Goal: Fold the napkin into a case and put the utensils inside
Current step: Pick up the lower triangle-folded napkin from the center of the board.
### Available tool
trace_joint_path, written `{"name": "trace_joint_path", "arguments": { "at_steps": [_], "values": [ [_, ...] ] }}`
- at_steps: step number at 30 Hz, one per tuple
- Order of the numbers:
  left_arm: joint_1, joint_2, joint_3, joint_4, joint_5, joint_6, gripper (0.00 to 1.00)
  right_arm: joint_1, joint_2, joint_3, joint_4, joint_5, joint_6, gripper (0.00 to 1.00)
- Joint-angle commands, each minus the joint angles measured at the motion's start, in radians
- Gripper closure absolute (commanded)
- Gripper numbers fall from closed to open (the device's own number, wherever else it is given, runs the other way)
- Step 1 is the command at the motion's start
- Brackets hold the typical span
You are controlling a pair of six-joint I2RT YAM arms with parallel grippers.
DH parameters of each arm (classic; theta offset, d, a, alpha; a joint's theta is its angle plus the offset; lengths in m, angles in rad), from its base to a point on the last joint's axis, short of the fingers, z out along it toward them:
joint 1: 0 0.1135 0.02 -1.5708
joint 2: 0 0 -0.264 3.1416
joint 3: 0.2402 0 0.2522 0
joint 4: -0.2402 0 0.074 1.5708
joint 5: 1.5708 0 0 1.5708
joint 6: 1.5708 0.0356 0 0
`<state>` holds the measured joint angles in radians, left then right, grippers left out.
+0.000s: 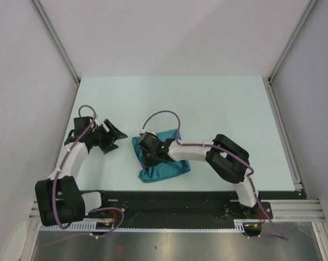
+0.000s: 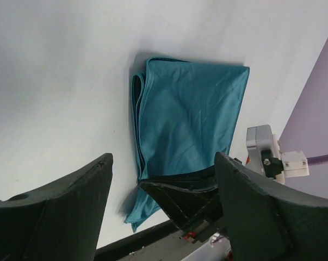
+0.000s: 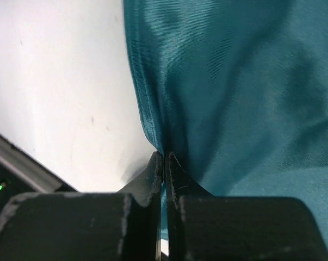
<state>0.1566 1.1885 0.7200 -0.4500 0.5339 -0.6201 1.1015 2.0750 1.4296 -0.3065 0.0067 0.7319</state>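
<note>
Pinching the napkin [image 3: 234,81] by its edge with my right fingers [image 3: 150,176] clenched (left fingers [image 2: 71,206] released, apart), I fear a pull could drag folds open.

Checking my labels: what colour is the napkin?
Plain teal, no pattern; the napkin shows best in the left wrist view.

The napkin [image 1: 166,169] is plain teal, unpatterned, with a faint sheen and fine woven ribs up close; the table [image 1: 207,109] is very pale mint; the left arm [image 1: 71,157] and right arm [image 1: 191,152] are black with white links; their cables [image 1: 165,112] purple; the walls [image 1: 22,81] pale lilac-grey.
</note>
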Motion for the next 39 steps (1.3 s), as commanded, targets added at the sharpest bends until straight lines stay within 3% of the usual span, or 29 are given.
{"name": "trace_joint_path", "arguments": {
  "at_steps": [1, 10, 27, 30, 39],
  "values": [
    [-0.043, 0.051, -0.017, 0.111, 0.090, -0.015, 0.19, -0.043, -0.110, -0.151, 0.188, -0.158, 0.038, 1.00],
    [-0.182, 0.236, 0.004, 0.154, 0.025, -0.104, 0.22, -0.103, -0.227, -0.324, 0.369, -0.249, 0.073, 1.00],
    [-0.275, 0.381, 0.067, 0.162, -0.103, -0.179, 0.35, -0.184, -0.312, -0.440, 0.471, -0.336, 0.093, 1.00],
    [-0.284, 0.388, 0.076, 0.166, -0.121, -0.182, 0.41, -0.195, -0.319, -0.454, 0.478, -0.347, 0.090, 1.00],
    [-0.339, 0.401, 0.151, 0.168, -0.167, -0.168, 0.83, -0.233, -0.329, -0.515, 0.529, -0.412, 0.070, 1.00]
  ]
}}
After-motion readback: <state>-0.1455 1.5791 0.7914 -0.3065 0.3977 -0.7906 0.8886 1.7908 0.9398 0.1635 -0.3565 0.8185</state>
